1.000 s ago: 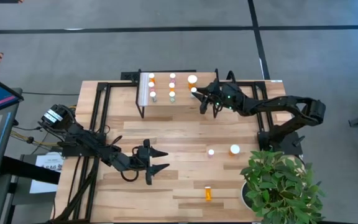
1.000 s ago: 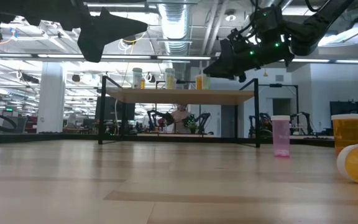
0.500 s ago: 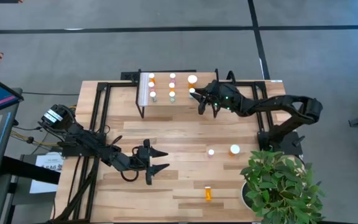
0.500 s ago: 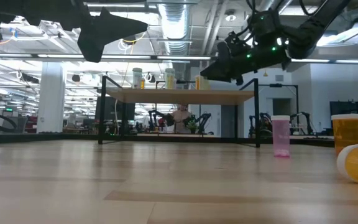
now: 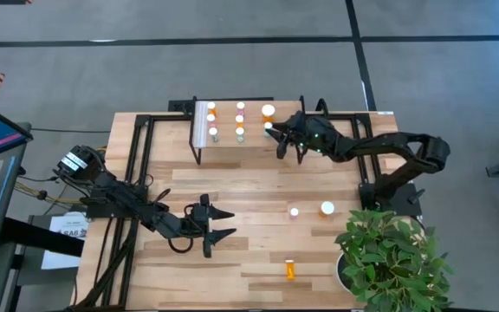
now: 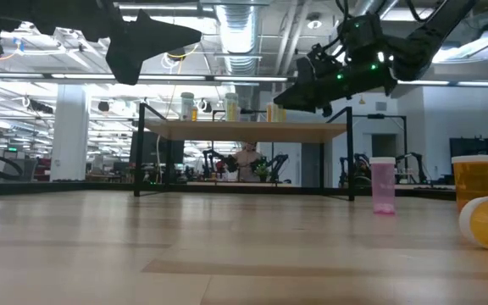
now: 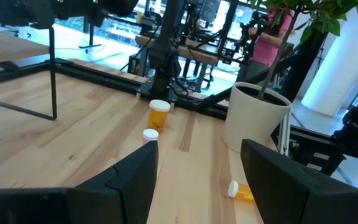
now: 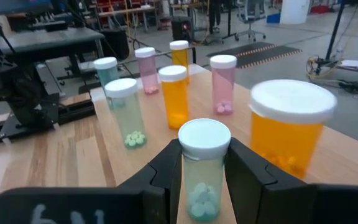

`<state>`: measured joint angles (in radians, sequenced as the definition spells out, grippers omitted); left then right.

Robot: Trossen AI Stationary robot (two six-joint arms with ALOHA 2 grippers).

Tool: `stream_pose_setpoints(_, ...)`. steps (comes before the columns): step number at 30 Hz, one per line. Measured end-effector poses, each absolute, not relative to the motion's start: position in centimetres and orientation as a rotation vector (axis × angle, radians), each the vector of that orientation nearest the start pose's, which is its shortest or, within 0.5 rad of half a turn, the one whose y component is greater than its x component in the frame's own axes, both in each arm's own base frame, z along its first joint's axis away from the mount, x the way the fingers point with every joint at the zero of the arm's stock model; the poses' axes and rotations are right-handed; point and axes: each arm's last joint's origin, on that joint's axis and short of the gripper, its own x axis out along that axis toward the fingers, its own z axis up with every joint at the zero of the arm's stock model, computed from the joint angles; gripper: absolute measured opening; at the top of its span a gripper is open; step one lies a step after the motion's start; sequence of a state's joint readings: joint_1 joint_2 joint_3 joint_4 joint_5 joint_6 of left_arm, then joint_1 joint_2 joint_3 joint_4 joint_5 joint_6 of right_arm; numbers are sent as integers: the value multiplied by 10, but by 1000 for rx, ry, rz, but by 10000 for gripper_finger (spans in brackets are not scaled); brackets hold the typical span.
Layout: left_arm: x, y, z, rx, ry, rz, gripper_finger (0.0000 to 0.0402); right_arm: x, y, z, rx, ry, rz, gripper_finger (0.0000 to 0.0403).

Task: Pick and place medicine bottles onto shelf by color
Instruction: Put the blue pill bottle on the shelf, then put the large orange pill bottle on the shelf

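The shelf (image 5: 228,139) stands at the table's far side with several white-capped medicine bottles on its top: pale green (image 8: 127,112), pink (image 8: 222,84), orange (image 8: 174,94) and a wide orange one (image 8: 288,132). My right gripper (image 8: 204,163) is at the shelf's right end (image 5: 273,132), shut on a pale green bottle (image 8: 202,171). My left gripper (image 5: 223,224) hovers open over the near left of the table, its fingers apart (image 7: 197,180) around nothing. A pink bottle (image 5: 294,211) and a wide orange bottle (image 5: 327,208) stand on the tabletop. An orange bottle (image 5: 290,269) lies on its side. My right gripper pinches the pale green bottle's body just below its white cap (image 8: 202,163) between its two fingers (image 8: 166,169). The fingers come nearly level from the table's right side. The bottle stays upright over the shelf's right end; whether its base touches the top, I cannot tell.
A potted plant (image 5: 388,256) fills the near right corner beside the loose bottles. Black frame rails (image 5: 137,147) run along the table's left side and far edge. Bare wood lies between the shelf and my left gripper.
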<state>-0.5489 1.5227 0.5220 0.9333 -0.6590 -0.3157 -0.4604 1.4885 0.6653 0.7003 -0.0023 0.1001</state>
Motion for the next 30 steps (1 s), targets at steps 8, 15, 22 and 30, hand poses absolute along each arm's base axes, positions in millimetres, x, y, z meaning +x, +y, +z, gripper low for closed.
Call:
stream_pose_setpoints(8, 249, -131, 187, -277, 37, 118, 218, 270, -134, 217, 129, 125, -465, 120)
stream_pose_setpoints(15, 249, -131, 187, -278, 37, 119, 218, 272, -133, 212, 147, 156, -441, 165)
stream_pose_setpoints(22, 249, -131, 187, -278, 37, 118, 218, 272, -133, 212, 167, 147, -442, 222)
stream_pose_setpoints(30, 249, -131, 187, -278, 37, 118, 218, 262, -127, 232, 169, 116, -413, 244)
